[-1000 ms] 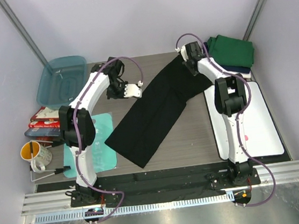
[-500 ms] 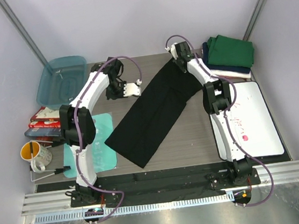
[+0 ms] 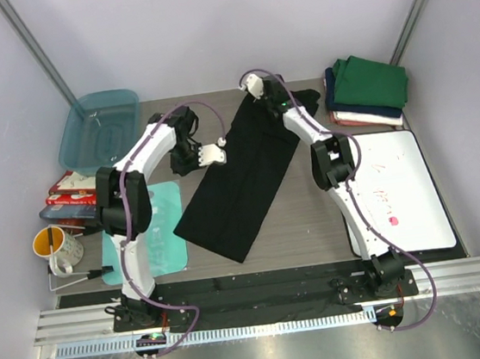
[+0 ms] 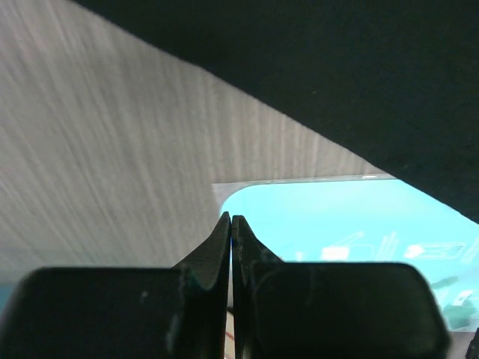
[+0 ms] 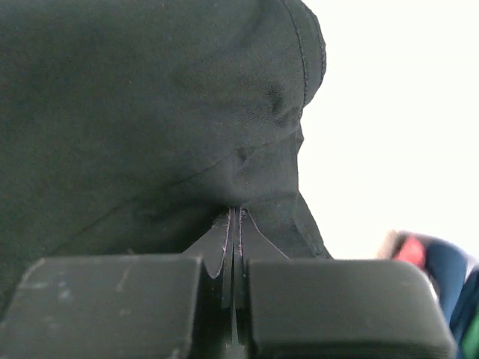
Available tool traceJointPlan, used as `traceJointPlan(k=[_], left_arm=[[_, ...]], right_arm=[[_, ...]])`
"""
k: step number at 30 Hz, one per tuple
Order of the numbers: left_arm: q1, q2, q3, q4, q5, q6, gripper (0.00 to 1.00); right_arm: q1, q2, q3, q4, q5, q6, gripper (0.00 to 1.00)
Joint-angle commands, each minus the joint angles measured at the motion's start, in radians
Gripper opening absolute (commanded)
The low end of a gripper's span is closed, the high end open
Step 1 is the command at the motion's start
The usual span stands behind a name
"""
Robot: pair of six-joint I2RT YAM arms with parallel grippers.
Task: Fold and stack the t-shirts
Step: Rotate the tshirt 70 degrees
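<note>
A black t-shirt (image 3: 244,179), folded into a long strip, lies diagonally across the table from the far middle to the near left. My right gripper (image 3: 258,91) is at the strip's far end. In the right wrist view it (image 5: 233,211) is shut on the black t-shirt (image 5: 150,112), whose cloth bunches at the fingertips. My left gripper (image 3: 213,154) hovers at the strip's left edge. In its wrist view it (image 4: 231,218) is shut with nothing between the fingers, and the black t-shirt (image 4: 337,67) lies beyond. Folded t-shirts are stacked at the far right: green (image 3: 372,82) on navy (image 3: 362,112) on pinkish-white (image 3: 356,121).
A teal tub (image 3: 99,126) stands at the far left. A teal mat (image 3: 164,231) lies by the left arm and also shows in the left wrist view (image 4: 337,217). A whiteboard (image 3: 401,187) lies on the right. A mug (image 3: 54,246) and red books (image 3: 73,194) sit off the left edge.
My right gripper has swung left along the far edge, dragging the black t-shirt's far end with it. The left gripper has dropped slightly toward me, still shut.
</note>
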Motion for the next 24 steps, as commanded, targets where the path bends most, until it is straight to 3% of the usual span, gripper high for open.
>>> traceJointPlan(k=[1,3,5,6,8,11,14,17,19,20,21,22,23,24], left_arm=[[0.011,-0.134,-0.078,0.023,0.078,-0.020,0.00],[0.011,-0.175,-0.134,0.045,0.097,-0.024,0.00],[0.012,-0.209,-0.169,0.098,0.109,-0.043,0.00],[0.014,-0.220,-0.210,0.140,0.115,-0.098,0.00],[0.021,-0.250,-0.258,0.288,0.126,-0.161,0.00],[0.028,-0.322,-0.393,0.573,0.060,-0.366,0.00],[0.034,-0.370,-0.491,0.719,-0.030,-0.540,0.00],[0.060,-0.407,-0.528,0.799,-0.061,-0.653,0.00],[0.077,-0.430,-0.537,0.816,-0.064,-0.676,0.00],[0.080,-0.437,-0.540,0.818,-0.064,-0.675,0.00],[0.086,-0.447,-0.550,0.818,-0.067,-0.670,0.00],[0.087,-0.465,-0.557,0.826,-0.072,-0.667,0.00],[0.090,-0.476,-0.565,0.829,-0.072,-0.661,0.00],[0.097,-0.485,-0.579,0.832,-0.076,-0.649,0.00]], right_arm=[[0.062,0.050,0.027,0.182,-0.016,-0.076,0.01],[0.059,0.033,0.016,0.236,0.044,-0.031,0.02],[0.048,-0.034,-0.083,0.317,0.136,-0.007,0.18],[0.043,-0.065,-0.124,0.377,0.162,0.010,0.38],[0.036,-0.144,-0.224,0.425,0.242,0.021,0.52],[0.025,-0.233,-0.312,0.502,0.371,0.051,0.60],[0.017,-0.304,-0.353,0.493,0.454,0.110,0.63],[0.014,-0.437,-0.427,0.378,0.470,0.212,0.63],[0.016,-0.539,-0.454,0.168,0.325,0.283,0.57],[0.019,-0.575,-0.499,0.097,0.248,0.326,0.50],[0.020,-0.602,-0.520,-0.052,0.157,0.325,0.30],[0.023,-0.640,-0.536,-0.140,-0.068,0.309,0.16],[0.042,-0.651,-0.572,-0.215,-0.133,0.259,0.05],[0.049,-0.657,-0.583,-0.377,-0.241,0.218,0.01]])
